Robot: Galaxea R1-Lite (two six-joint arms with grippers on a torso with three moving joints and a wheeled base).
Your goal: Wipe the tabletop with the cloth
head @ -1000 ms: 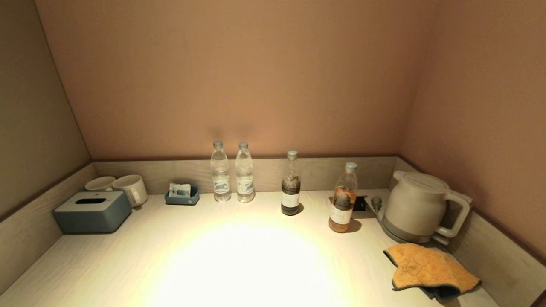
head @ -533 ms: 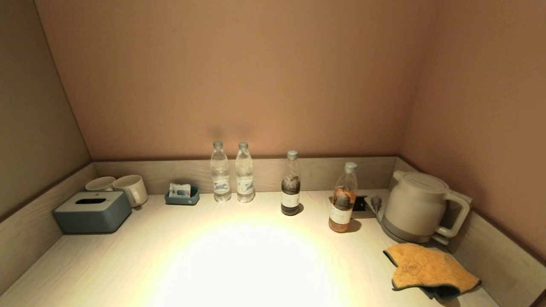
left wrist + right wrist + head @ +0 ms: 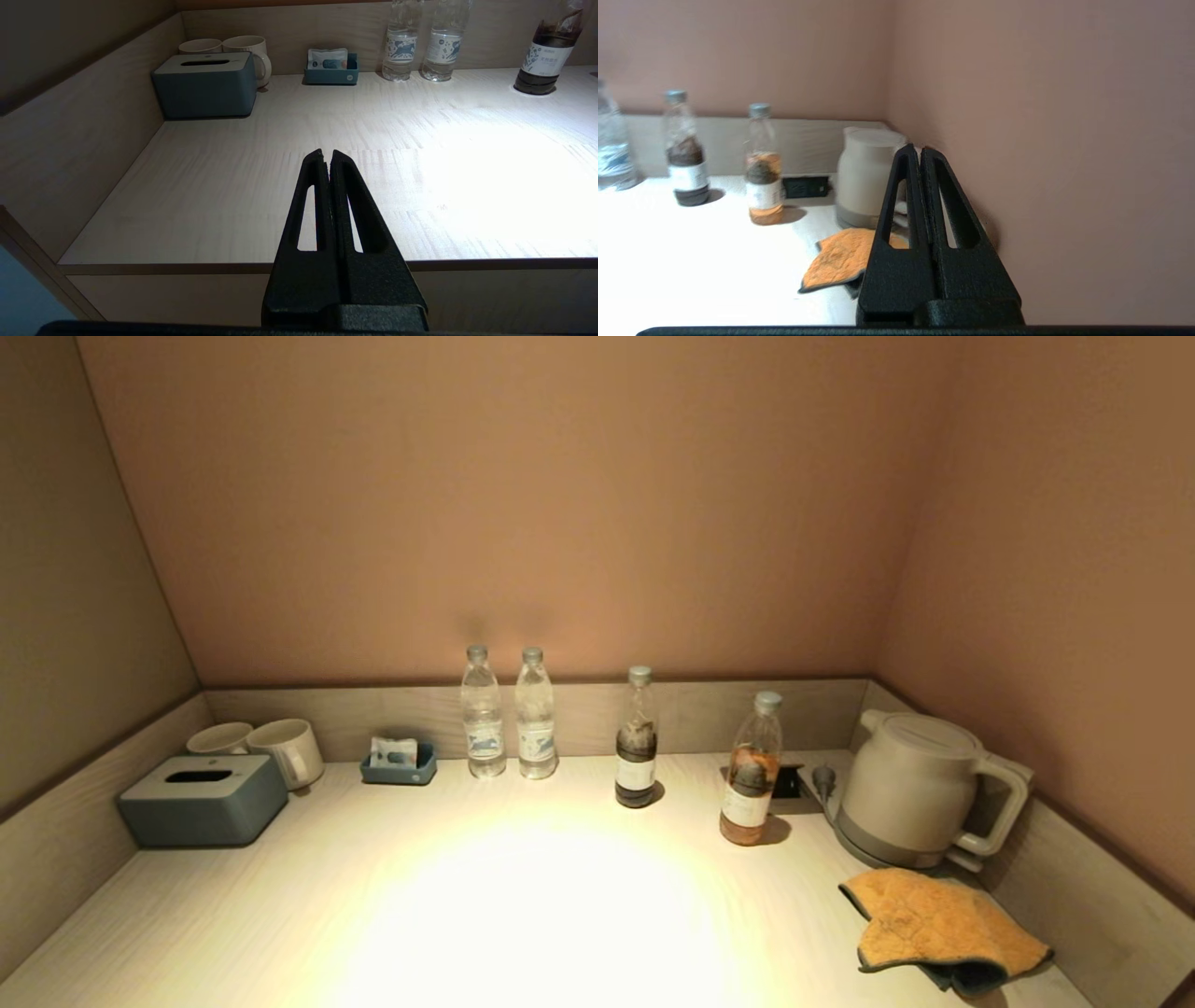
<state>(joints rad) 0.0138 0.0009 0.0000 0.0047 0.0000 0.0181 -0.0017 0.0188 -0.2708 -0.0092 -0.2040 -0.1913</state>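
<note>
Both grippers are pressed closed and hold nothing. The right gripper (image 3: 920, 151) hangs off the counter's front edge; just beyond it the cloth (image 3: 943, 924) lies crumpled on the tabletop (image 3: 523, 905), with the kettle (image 3: 910, 789) close behind and two labelled tea bottles (image 3: 761, 182) further. The left gripper (image 3: 326, 156) hangs short of the bare tabletop; far beyond stand a tissue box (image 3: 205, 84), cups and water bottles, labels not readable

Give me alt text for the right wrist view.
The right gripper, fingers shut and empty, hangs short of the orange cloth lying on the tabletop in front of a pale kettle. Two part-filled bottles stand further along.
</note>
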